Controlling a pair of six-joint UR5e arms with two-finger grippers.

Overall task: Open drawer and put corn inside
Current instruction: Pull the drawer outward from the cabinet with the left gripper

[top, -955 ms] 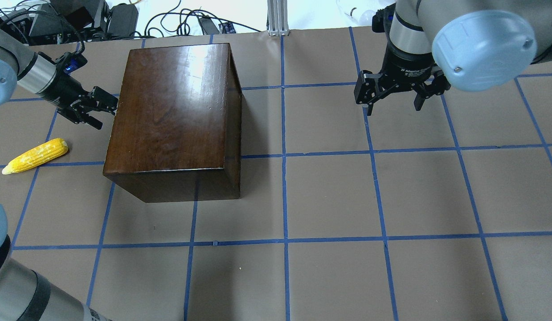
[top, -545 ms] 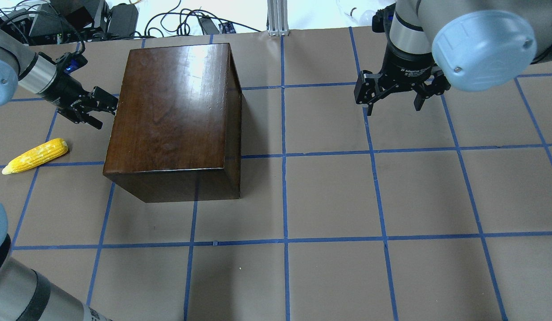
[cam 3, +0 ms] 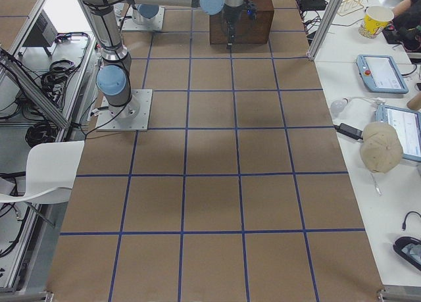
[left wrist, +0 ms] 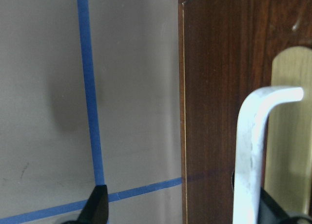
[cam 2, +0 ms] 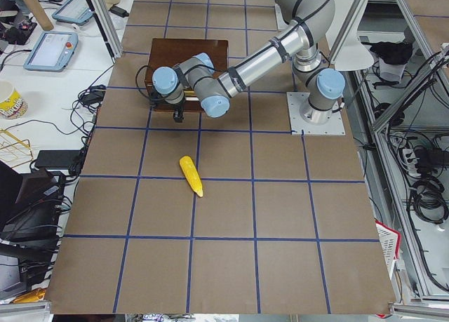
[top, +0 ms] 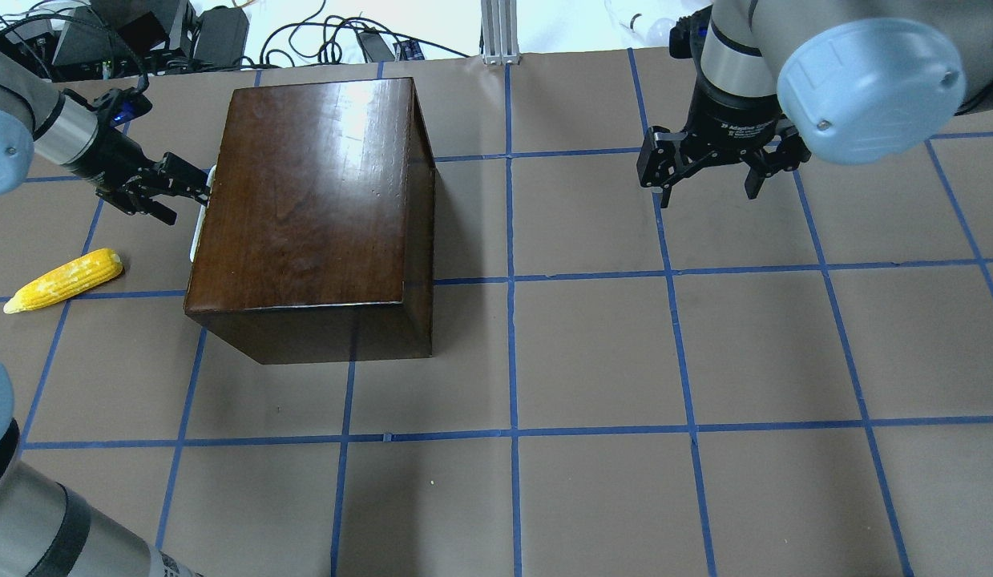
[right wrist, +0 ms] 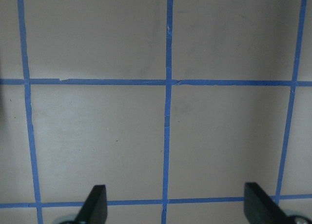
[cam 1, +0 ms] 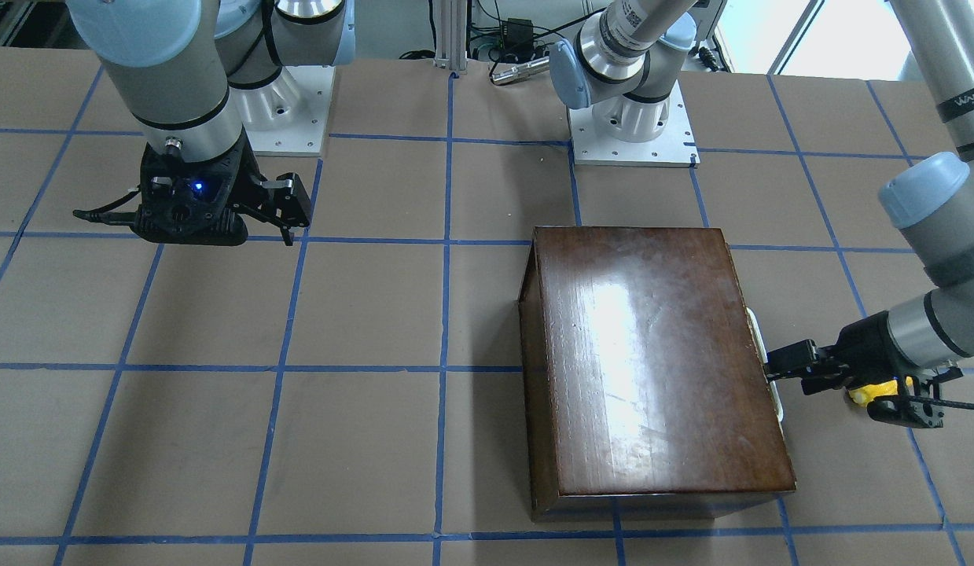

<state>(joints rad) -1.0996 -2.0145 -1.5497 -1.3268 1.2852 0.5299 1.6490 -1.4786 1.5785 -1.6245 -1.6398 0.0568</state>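
The dark-brown wooden box (top: 304, 192) stands left of the table's middle. The drawer's front panel (left wrist: 219, 87) faces left and carries a white bail handle (top: 196, 236), also seen in the front view (cam 1: 773, 393). My left gripper (top: 175, 192) is open at that panel, and the handle (left wrist: 251, 151) lies between its fingers, against the right finger (left wrist: 273, 209). The yellow corn (top: 63, 280) lies on the table left of the box, in front of the left gripper. My right gripper (top: 708, 188) is open and empty, hovering far right of the box.
Blue tape lines grid the brown table cover (top: 592, 353). Cables and power supplies (top: 215, 32) lie beyond the far edge, beside an aluminium post (top: 496, 32). Both arm bases (cam 1: 632, 126) are bolted down at the robot's side.
My left gripper has drawn slightly leftward from the box. The white handle now shows past the box's left edge, where it was hidden before. The right arm has not moved.
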